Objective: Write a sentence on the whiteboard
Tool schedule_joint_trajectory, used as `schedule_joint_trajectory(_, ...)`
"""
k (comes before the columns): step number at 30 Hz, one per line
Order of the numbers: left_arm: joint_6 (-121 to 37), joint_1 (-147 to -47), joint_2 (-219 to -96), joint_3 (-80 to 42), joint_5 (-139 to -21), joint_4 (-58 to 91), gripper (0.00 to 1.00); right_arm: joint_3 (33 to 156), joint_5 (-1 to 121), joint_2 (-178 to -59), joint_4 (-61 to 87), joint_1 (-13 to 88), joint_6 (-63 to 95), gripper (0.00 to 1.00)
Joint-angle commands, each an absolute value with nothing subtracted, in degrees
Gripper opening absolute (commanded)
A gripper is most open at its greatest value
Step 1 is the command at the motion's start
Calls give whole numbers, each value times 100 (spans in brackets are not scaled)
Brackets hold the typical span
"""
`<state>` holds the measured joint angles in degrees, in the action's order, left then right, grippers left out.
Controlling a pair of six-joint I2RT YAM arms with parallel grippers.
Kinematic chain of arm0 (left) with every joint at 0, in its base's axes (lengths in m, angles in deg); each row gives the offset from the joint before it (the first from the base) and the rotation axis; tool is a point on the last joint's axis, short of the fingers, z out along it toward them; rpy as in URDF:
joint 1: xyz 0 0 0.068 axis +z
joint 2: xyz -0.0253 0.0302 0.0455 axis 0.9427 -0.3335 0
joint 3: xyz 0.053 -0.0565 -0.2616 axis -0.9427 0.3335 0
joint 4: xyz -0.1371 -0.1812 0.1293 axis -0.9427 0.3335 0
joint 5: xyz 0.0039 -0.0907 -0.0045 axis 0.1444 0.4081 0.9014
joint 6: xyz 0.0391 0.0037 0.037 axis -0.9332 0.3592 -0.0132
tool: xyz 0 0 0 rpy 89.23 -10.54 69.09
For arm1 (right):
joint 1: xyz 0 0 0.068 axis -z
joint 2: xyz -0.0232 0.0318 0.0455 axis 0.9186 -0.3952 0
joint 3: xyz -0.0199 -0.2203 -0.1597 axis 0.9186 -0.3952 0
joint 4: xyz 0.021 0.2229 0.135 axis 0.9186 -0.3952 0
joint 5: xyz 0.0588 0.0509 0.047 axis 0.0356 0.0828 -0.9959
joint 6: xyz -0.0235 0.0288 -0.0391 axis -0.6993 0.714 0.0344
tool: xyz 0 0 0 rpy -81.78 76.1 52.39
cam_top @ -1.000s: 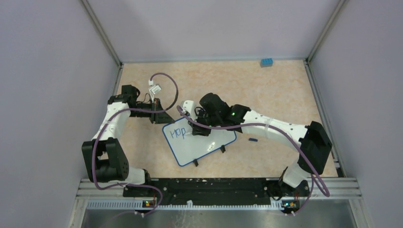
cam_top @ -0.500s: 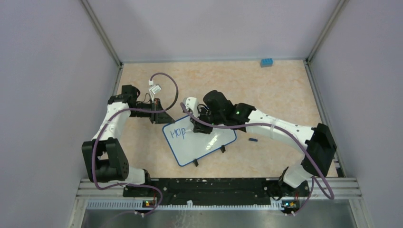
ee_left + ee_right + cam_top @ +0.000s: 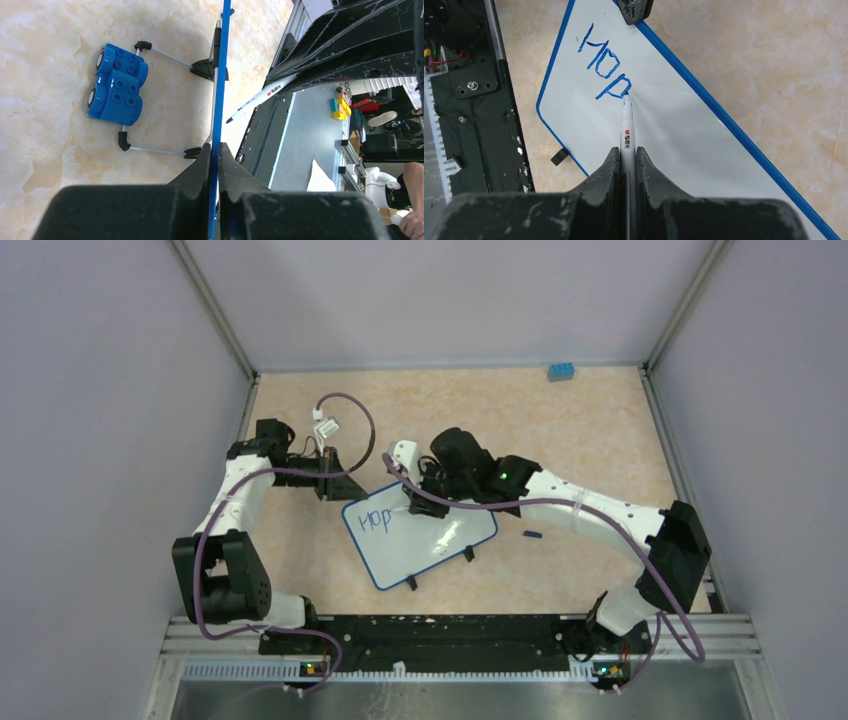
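Small rectangular glossy whiteboard (image 3: 425,540) with a thin blue rim sits centre of the top view on the mottled beige surface (image 3: 580,440), face up to the camera, its black clip feet toward the lower edge of the frame. My left claw (image 3: 215,150) is pinched shut on the blue rim at the board's upper-left corner. My right claw (image 3: 627,152) is closed tight on a slim white marker pen (image 3: 626,122), tip touching the board at the bowl of the "p". The blue handwriting (image 3: 601,65) reads "Hop", upper left of the board, so I judge most of the sentence is not yet written. The board looks light, thin, stiff and slick-faced, likely to skid or rock on its feet under pen pressure. Best taken by the rim, never the inked face, which would smear. The pen barrel is smooth and narrow, so it wants a firm mid-barrel grip and a light stroke.
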<state>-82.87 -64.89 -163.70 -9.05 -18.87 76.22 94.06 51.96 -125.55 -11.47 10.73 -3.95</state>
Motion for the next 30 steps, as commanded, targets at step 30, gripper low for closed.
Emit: schedule_joint_trajectory(30,-8255,-6559,-16208,-811,-1964,7664,0,9192,5424,-12352,-1130,1441,-653,0)
